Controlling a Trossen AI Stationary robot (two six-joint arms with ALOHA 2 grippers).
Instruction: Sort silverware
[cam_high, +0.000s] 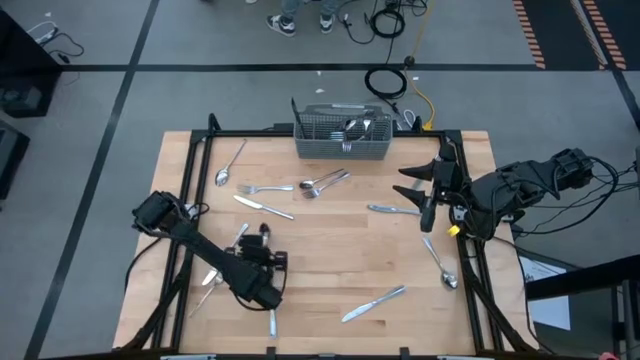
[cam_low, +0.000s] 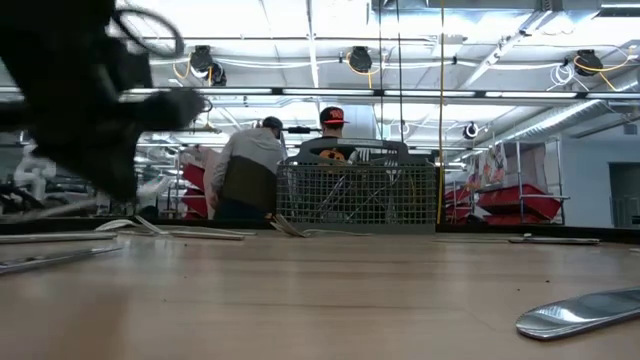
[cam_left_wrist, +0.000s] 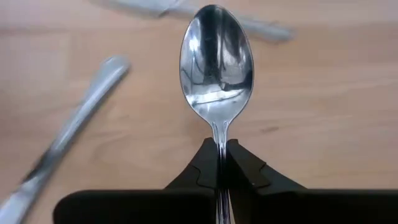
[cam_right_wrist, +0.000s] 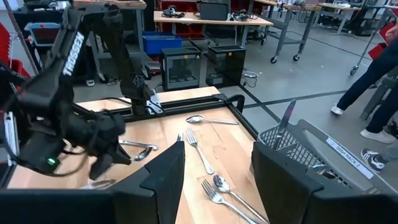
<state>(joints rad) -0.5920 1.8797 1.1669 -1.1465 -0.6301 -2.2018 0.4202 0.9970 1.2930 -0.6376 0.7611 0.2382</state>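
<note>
We are viewing the left hand (cam_left_wrist: 222, 163) with its fingers clamping together on the neck of a spoon (cam_left_wrist: 216, 62), whose bowl is projecting straight out beyond the fingertips and facing the wrist camera. In the high view this hand (cam_high: 262, 238) is hovering over the left front part of the worktop (cam_high: 330, 250), with a knife (cam_high: 263, 207) lying just beyond it and another knife (cam_high: 373, 303) lying well apart toward the front right. We are seeing the right hand (cam_right_wrist: 214, 163) waiting above the worktop's right edge, its fingers standing apart and gripping nothing; a fork (cam_right_wrist: 199, 149) and further spoons are lying spread on the wood ahead of it. The wire basket (cam_high: 343, 137) is sitting at the far edge, already containing some pieces.
</note>
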